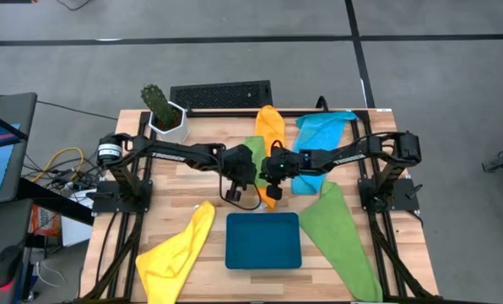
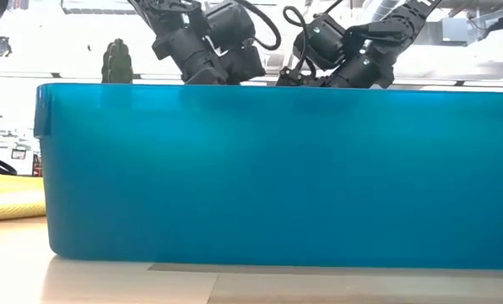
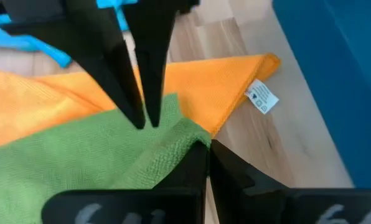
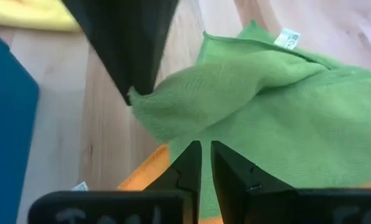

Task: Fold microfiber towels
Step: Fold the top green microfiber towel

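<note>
left gripper (image 1: 253, 165) clamped on green towel (image 1: 253, 150) edge, right gripper (image 1: 268, 165) part open just above same towel on opposite side, mid-table. Cloth bunched and puckered between them, draped over orange towel (image 1: 270, 125). Blue towel (image 1: 323, 131) behind, second green (image 1: 340, 232) and yellow (image 1: 180, 249) flank teal tray (image 1: 263, 241)

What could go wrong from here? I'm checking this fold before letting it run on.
1. Only the left gripper pinches the green towel, with the right gripper close by and empty; pulling could slip a corner free.
2. That towel lies on the orange towel, which might get dragged along.
3. The two wrists nearly meet mid-table, so the arms could bump.
</note>
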### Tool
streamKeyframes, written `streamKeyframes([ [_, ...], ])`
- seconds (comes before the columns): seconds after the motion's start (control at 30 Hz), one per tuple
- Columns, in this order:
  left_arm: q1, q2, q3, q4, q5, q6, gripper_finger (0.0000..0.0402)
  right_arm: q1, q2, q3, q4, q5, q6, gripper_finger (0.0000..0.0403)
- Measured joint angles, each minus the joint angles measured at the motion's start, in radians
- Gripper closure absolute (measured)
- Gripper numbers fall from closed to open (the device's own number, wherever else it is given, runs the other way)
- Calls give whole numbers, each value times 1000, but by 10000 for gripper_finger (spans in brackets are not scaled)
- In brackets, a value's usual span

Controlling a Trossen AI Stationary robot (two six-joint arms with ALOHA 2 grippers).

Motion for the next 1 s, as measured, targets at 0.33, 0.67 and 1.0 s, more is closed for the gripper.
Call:
streamKeyframes([
  [0.33, 9, 58, 6, -27, 49, -11, 401, 40, 92, -2, 84, -6, -22, 343],
  [0.67, 10, 58, 74, -82, 66, 82, 401, 51, 116, 0, 129, 1, -9, 343],
  [1.0, 13, 68, 77, -82, 85, 98, 401, 52, 104, 0, 37, 31, 35, 342],
])
